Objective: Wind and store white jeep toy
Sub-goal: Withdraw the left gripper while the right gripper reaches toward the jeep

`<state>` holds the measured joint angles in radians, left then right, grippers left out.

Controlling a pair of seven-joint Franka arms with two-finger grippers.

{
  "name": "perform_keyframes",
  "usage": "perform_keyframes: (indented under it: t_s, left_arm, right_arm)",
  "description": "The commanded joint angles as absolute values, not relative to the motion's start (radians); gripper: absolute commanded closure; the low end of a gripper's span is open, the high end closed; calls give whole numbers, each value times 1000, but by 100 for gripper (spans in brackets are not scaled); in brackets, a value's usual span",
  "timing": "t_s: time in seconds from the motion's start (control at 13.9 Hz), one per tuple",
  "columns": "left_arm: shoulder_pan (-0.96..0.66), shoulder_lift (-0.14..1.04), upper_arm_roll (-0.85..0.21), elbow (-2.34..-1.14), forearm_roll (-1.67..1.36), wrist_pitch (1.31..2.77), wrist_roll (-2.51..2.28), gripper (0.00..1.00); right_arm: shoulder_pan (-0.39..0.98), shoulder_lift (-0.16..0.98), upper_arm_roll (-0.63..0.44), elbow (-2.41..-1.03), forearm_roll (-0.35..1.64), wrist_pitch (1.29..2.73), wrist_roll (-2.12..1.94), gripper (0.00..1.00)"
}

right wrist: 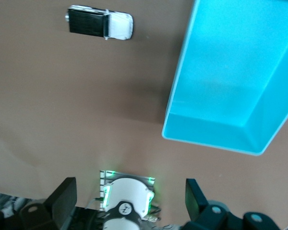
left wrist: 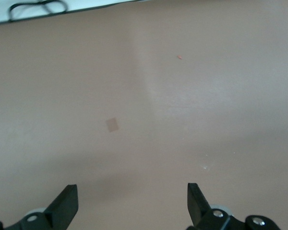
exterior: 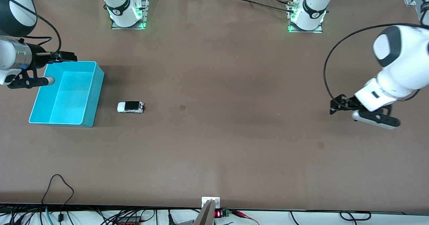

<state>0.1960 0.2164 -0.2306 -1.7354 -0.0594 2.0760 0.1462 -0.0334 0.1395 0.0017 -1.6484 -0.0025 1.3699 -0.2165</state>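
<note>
The brown table (exterior: pixel 214 84) is seen bare over most of its top. The turquoise bin (exterior: pixel 97 84) is set toward the right arm's end of the table, open side up, nothing seen inside. The right gripper (exterior: pixel 62 57) is held over the bin's corner nearest the arm bases; its fingers (right wrist: pixel 62 199) are spread wide with nothing between them. The left gripper (exterior: pixel 338 106) is held high over the table, well apart from the bin at the left arm's end; its fingers (left wrist: pixel 67 206) are spread wide too, nothing gripped. The white jeep toy (exterior: pixel 130 107) is placed on its wheels just beside the bin, on the bin's side toward the left arm, untouched. A small dark square mark (exterior: pixel 182 107) is seen past the jeep, farther from the bin.
</note>
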Motion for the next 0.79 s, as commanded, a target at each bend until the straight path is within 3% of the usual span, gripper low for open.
perform_keyframes:
  t_s: [0.0,0.22,0.36,0.72]
  left_arm:
    - [137,206,-163,-1623,-66,1924,10,0]
    - [51,206,-48,-1488,-66,1737,-17,0]
    - [51,206,-28,-1451,-66,1613,-14,0]
    - [63,180,-22,-1459,-66,1581,-14,0]
  right_arm:
    - [-47,137,-2,-1680,3,1420,-391,0]
    - [-29,129,2,-1723,0,1482,-506,0]
    - [-2,126,2,-1724,-2,1482,-561,0]
    - [21,97,2,-1805,-9,1589,-780,0]
